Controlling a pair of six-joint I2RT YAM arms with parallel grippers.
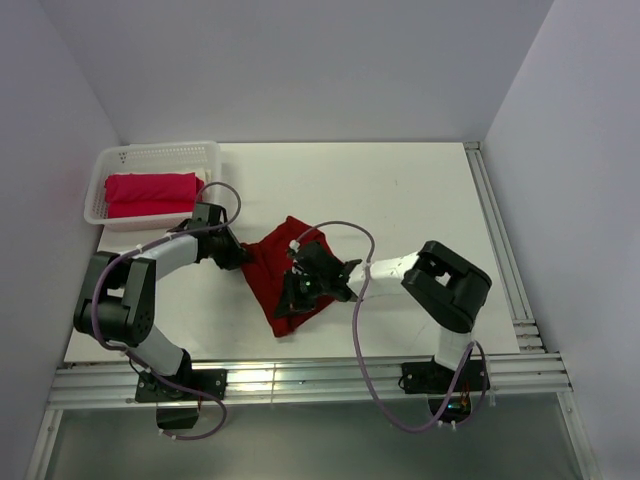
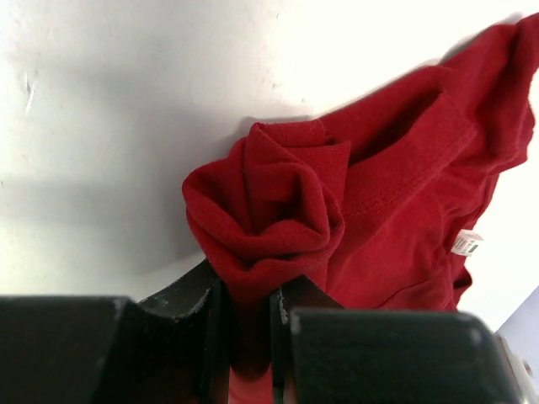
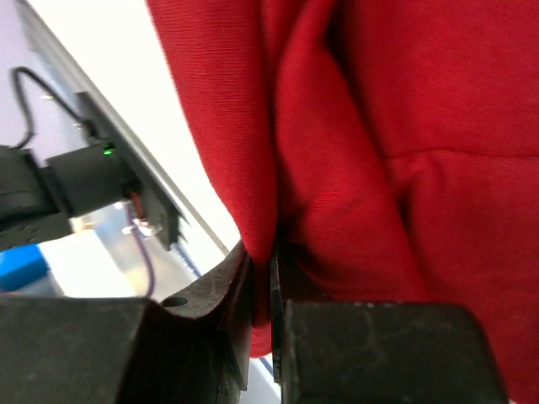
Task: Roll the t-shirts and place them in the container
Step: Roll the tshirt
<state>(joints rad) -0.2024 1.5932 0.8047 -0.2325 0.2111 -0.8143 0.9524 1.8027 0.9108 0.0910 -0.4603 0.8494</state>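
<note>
**Tabletop** [image 1: 400, 200]: white, taking up the middle of the overhead view and carrying everything listed below.

**Crimson t-shirt** [image 1: 268, 272]: lying bunched at the centre of the overhead view, between the two arms. It is stretching from the left arm's tip down towards the lower middle. It is not yet a roll. The left-wrist view is showing one end curling into a loose rosette of folds, probably because that end is being gathered to start the roll.

**Basket** [image 1: 165, 150]: white lattice, sitting at the upper left, well apart from the work.

**Pinkish-red t-shirt** [image 1: 150, 193]: resting inside the basket as a compact bundle, seemingly already dealt with.

**Left hand** [image 2: 248, 303]: nearly closed, its jaws pinching the base of the rosette at the bottom centre of its own view. Judged to be anchoring that end.

**Right hand** [image 3: 261, 269]: jaws almost together, nipping a vertical fold of the same crimson cloth at the lower middle of its view. It is likely taking the opposite edge so the cloth can be tensioned.

**Label** [image 2: 466, 242]: small white tag, showing on the crimson cloth at the right of the left-wrist view.
</note>
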